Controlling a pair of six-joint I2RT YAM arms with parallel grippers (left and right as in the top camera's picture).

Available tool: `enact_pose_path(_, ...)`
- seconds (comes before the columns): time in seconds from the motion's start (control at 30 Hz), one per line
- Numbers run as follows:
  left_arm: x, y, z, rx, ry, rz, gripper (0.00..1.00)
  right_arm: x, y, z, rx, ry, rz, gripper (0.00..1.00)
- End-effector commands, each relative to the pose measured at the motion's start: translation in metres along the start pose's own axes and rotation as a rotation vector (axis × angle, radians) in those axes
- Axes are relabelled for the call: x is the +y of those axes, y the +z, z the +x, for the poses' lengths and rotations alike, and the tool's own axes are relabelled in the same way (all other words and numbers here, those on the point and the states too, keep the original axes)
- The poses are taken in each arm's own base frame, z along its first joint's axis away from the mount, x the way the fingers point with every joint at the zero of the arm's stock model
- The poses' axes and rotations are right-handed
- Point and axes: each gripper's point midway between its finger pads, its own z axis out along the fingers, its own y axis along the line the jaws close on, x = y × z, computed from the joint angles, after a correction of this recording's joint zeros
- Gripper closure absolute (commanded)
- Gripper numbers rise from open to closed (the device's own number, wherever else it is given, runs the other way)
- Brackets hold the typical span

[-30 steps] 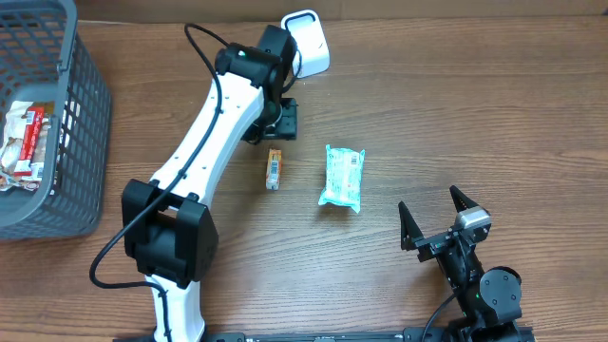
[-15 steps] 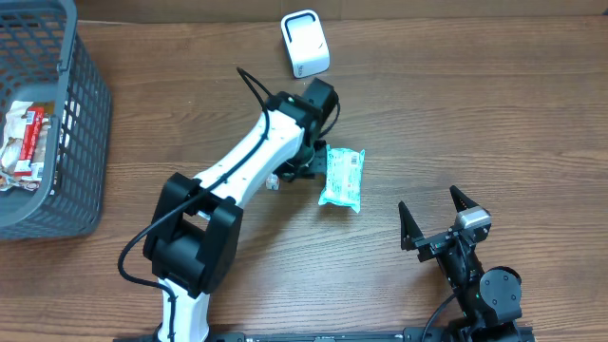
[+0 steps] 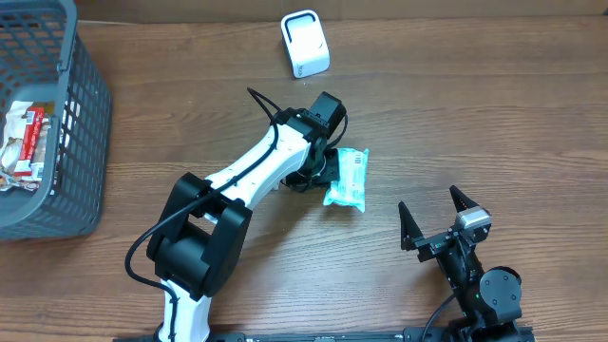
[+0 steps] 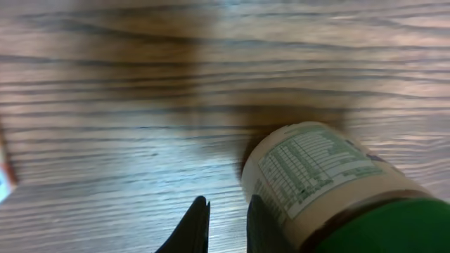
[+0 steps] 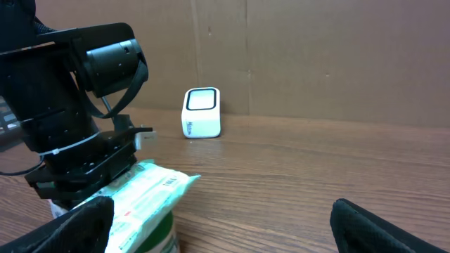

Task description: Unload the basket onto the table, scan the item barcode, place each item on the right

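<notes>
The wooden table [image 3: 532,114] carries everything, with a grey basket [image 3: 90,123] at its far left edge holding a few wrapped goods. The white left arm [image 3: 256,176] stretches across the middle, and its left gripper [image 4: 228,211] is down at the left side of the item to be scanned, a pale green packet [image 3: 348,179] lying on a tub mid-table. The right gripper [image 3: 427,204] sits well apart at the near edge, jaws spread wide and holding nothing. The little white scanner [image 3: 306,43] stands at the back of the table, well clear of the packet.

To my eye the job has barely begun: the packet is on the tub, not lifted, and it has yet to be carried over and its barcode turned to the scanner's face.

From above, the arm hides the fingers altogether. The left wrist camera shows them drawn almost together, only bare wood in the slit between, with the tub's printed label just beside one finger. The right wrist camera adds the scanner's front window, and the packet seen side-on under the left gripper.
</notes>
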Motion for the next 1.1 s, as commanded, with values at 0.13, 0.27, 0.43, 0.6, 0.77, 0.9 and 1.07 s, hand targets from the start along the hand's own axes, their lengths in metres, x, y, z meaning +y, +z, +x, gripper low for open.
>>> enact_pose_path(0.13, -0.012, -0.003, 0.006, 0.027, 0.030, 0.066, 0.87, 0.001, 0.000, 0.002, -0.003, 0.002, -0.004, 0.00)
enact_pose_path(0.27, 0.009, -0.012, -0.008, -0.014, 0.018, -0.020, 0.86, 0.001, 0.000, 0.002, -0.003, 0.002, -0.004, 0.00)
enact_pose_path(0.43, 0.035, -0.053, -0.034, -0.075, -0.002, -0.144, 0.83, 0.001, 0.000, 0.002, -0.003, 0.002, -0.004, 0.00)
enact_pose_path(0.6, 0.013, -0.084, -0.045, -0.096, 0.107, -0.068, 0.72, 0.001, 0.000, 0.002, -0.003, 0.002, -0.004, 0.00)
enact_pose_path(0.77, -0.010, -0.087, -0.037, -0.060, 0.192, 0.039, 0.45, 0.001, 0.000, 0.002, -0.003, 0.002, -0.004, 0.00)
enact_pose_path(0.9, -0.016, -0.086, -0.032, -0.047, 0.203, 0.058, 0.32, 0.001, 0.000, 0.002, -0.003, 0.002, -0.004, 0.00)
enact_pose_path(1.07, -0.024, -0.085, -0.028, -0.045, 0.223, 0.061, 0.21, 0.001, 0.000, 0.002, -0.003, 0.002, -0.004, 0.00)
